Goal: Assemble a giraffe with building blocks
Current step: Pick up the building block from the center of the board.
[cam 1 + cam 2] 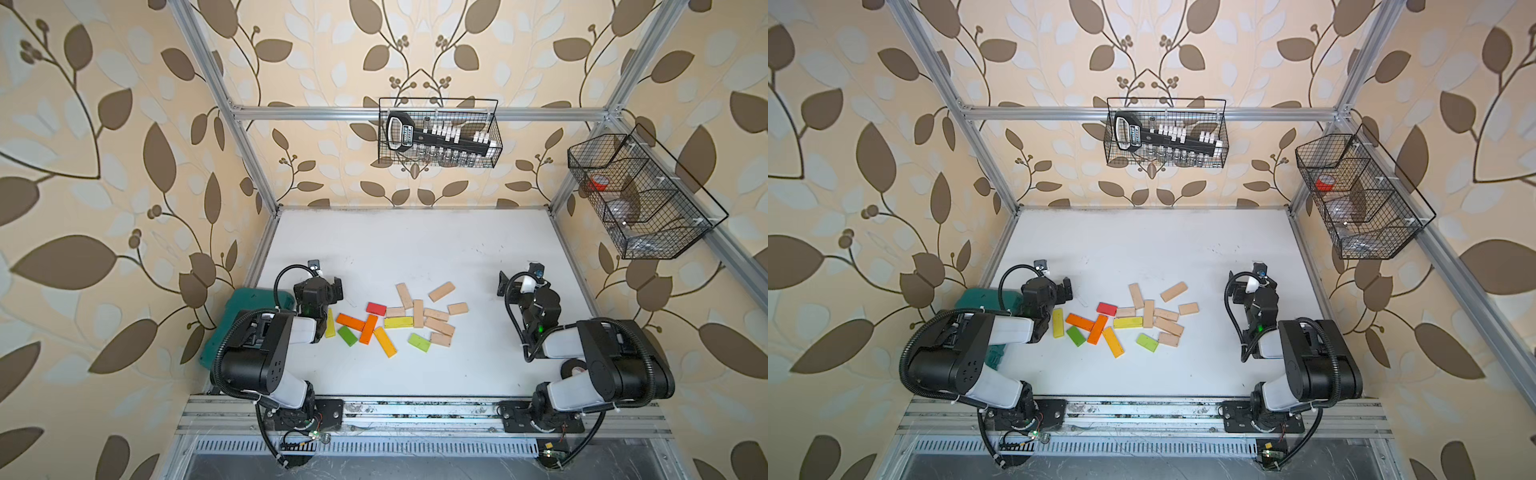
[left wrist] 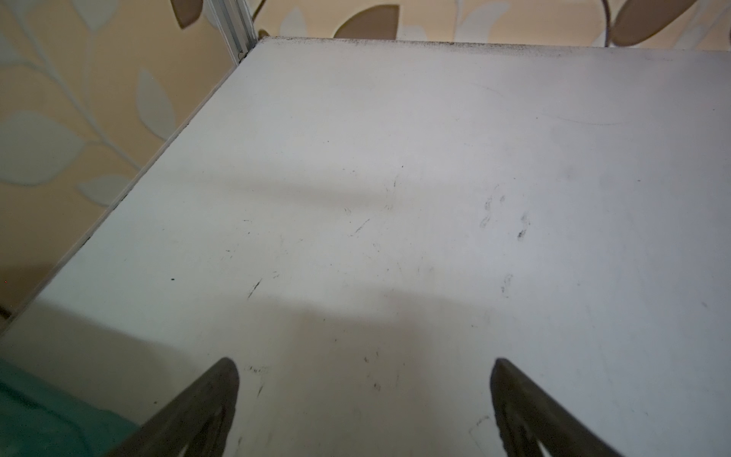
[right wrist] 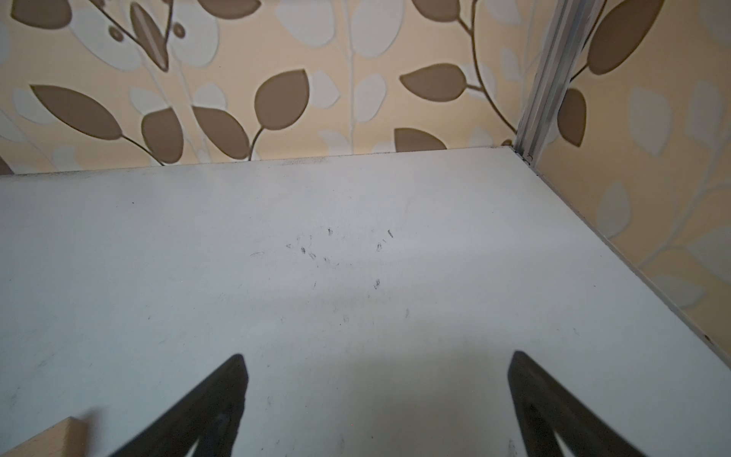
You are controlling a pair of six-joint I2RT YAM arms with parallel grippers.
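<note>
wooden building blocks point(image 1: 417, 313) lie scattered; left end effector point(image 2: 364, 361) and right end effector point(image 3: 379, 355) both spread apart.

**Blocks between the arms**

The building blocks point(image 1: 399, 320) lie scattered on the tabletop point(image 1: 415, 249), between the left pincer point(image 2: 364, 362) and the right pincer point(image 3: 377, 356). A case point(image 1: 224, 328) lies at the tabletop's left edge. One basket point(image 1: 439, 133) hangs behind.
</note>
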